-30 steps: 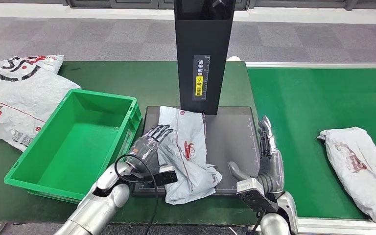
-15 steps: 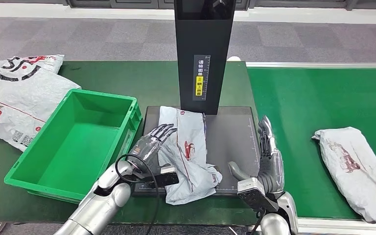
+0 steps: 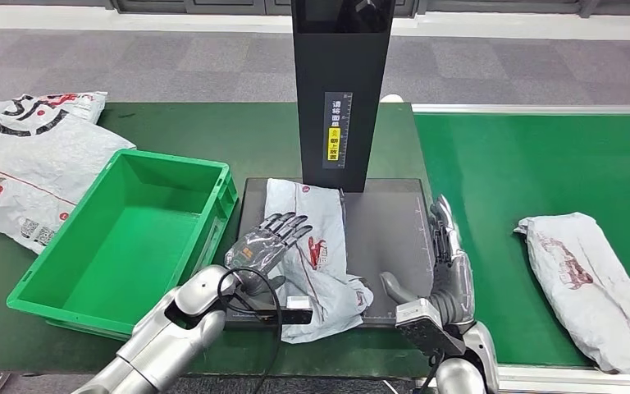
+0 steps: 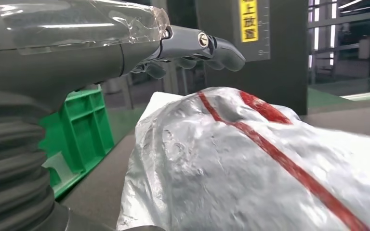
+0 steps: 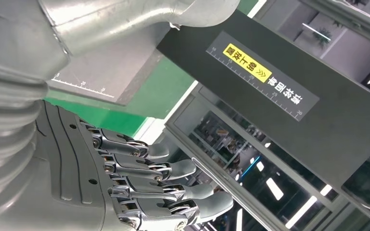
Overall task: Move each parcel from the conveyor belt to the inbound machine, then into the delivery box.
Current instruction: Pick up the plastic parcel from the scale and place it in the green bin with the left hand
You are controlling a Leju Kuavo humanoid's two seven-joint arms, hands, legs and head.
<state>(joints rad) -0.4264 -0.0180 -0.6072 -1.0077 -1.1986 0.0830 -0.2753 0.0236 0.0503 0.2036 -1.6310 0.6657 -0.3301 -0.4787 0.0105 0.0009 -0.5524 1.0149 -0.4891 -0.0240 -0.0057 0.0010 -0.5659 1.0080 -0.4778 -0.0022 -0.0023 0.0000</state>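
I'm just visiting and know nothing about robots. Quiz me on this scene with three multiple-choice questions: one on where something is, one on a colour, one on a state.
1. Where does the parcel under the left hand lie?
A. in the box
B. on the machine's black plate
C. on the floor

2. What colour is the box?
A. green
B. blue
C. red

3. What is in the right hand?
A. a parcel
B. a scanner
C. nothing

Answers:
1. B: the grey parcel lies on the dark plate below the black column.
2. A: its walls and floor are bright green.
3. C: its fingers are straight and apart, with nothing between them.
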